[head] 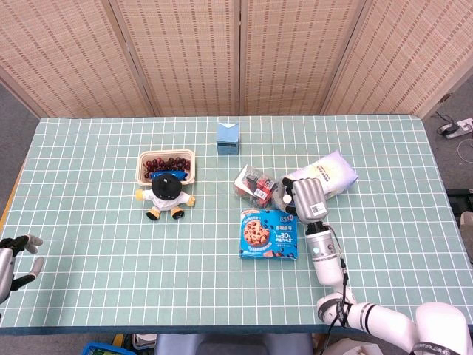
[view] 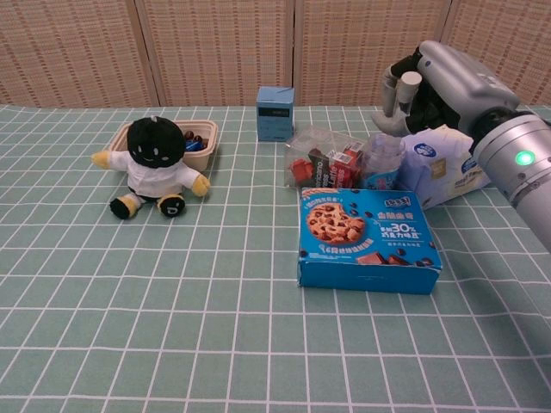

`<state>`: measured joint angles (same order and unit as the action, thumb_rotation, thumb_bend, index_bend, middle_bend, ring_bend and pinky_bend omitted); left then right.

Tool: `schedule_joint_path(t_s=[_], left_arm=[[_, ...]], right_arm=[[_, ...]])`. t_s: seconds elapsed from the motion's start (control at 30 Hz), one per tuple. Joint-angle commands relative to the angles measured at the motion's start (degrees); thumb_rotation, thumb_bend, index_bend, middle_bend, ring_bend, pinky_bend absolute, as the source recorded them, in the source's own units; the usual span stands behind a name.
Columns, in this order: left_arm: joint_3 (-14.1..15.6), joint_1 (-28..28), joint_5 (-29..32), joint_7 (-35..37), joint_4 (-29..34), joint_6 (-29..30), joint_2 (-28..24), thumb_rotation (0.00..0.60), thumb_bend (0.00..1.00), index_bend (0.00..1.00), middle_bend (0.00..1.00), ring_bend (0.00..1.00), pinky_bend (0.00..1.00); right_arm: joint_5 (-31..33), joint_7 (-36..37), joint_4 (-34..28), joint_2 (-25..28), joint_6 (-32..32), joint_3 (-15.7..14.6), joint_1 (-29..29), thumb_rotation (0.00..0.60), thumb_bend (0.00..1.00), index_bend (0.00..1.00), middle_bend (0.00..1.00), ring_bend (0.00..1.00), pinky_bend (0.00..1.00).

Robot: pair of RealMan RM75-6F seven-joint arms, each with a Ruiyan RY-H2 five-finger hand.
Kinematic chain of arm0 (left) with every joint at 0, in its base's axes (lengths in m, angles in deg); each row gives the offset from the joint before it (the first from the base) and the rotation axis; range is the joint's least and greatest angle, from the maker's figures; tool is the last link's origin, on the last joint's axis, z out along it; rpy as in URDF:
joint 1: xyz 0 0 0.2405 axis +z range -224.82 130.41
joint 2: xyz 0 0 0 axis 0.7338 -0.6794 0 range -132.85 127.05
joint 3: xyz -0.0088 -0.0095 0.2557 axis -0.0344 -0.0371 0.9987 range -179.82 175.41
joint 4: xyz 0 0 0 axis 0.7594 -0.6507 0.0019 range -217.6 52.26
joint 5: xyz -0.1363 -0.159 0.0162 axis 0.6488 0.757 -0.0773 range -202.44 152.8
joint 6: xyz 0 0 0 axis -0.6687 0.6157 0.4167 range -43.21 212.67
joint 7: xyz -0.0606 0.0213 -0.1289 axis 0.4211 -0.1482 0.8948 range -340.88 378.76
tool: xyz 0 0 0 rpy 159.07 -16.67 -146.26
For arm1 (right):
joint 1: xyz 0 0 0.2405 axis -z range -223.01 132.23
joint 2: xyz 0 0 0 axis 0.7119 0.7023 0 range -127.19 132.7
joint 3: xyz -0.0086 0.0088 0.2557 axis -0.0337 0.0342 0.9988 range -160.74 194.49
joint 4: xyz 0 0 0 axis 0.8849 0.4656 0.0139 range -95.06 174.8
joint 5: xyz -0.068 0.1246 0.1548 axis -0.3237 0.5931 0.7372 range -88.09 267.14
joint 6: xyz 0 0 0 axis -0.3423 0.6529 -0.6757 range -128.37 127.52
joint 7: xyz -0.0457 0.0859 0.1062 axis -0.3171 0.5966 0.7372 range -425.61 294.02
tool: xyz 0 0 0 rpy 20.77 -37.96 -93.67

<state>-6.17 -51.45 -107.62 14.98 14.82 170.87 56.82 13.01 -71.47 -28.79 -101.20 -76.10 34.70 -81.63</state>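
Head view showed the right hand (head: 307,198) low over the clutter right of centre, between a clear bag of small snack packs (head: 253,183) and a white pouch (head: 330,172), just behind a blue cookie box (head: 269,233). What lay directly beneath the hand was hidden. The left hand (head: 16,255) hung at the near left edge of the green gridded table (head: 89,296), fingers apart and empty. Further right sat a black-headed plush doll (head: 167,191), touching a tray of dark red fruit (head: 140,166), with a small blue carton (head: 228,137) behind.

Chest view gave the better look. A small clear plastic bottle (view: 381,163) with a blue label stood on the table between the snack bag and the pouch. The right hand was poised above and slightly right of it, fingers curled inward; whether they pinched anything could not be told. By my judgement the bottle was not lifted, so grasping and moving it remained. The cookie box read "30%" among Chinese characters; the pouch's blue printing was too small to read.
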Motion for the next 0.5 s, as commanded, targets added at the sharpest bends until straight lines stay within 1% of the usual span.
schedule_joint_path(t_s=[0.03, 0.13, 0.27, 0.4, 0.5], left_arm=[[0.00, 0.01, -0.01, -0.01, 0.02, 0.02, 0.00, 0.600, 0.34, 0.52, 0.52, 0.44, 0.51], [-0.01, 0.01, -0.02, -0.02, 0.03, 0.04, 0.00, 0.600, 0.34, 0.52, 0.52, 0.44, 0.51], [0.00, 0.02, -0.04, -0.06, 0.04, 0.04, 0.00, 0.600, 0.34, 0.52, 0.52, 0.44, 0.51], [-0.03, 0.00, 0.02, -0.05, 0.00, 0.00, 0.02, 0.600, 0.34, 0.52, 0.52, 0.44, 0.51], [-0.04, -0.05, 0.12, -0.14, -0.08, -0.13, 0.07, 0.600, 0.34, 0.52, 0.52, 0.44, 0.51]], right_arm=[[-0.43, 0.44, -0.01, 0.05, -0.51, -0.03, 0.12, 0.600, 0.58, 0.79, 1.00, 1.00, 1.00], [-1.03, 0.86, -0.17, 0.16, -1.23, -0.10, 0.26, 0.600, 0.61, 0.80, 1.00, 1.00, 1.00], [-1.92, 1.10, -1.31, 0.72, -2.16, -0.26, 0.52, 0.600, 0.62, 0.80, 1.00, 1.00, 1.00], [-3.42, 0.92, -4.44, 2.12, -3.82, -0.40, 1.00, 0.600, 0.63, 0.80, 1.00, 1.00, 1.00], [-4.65, 0.53, -7.96, 3.63, -5.12, -0.48, 1.48, 0.600, 0.63, 0.80, 1.00, 1.00, 1.00]])
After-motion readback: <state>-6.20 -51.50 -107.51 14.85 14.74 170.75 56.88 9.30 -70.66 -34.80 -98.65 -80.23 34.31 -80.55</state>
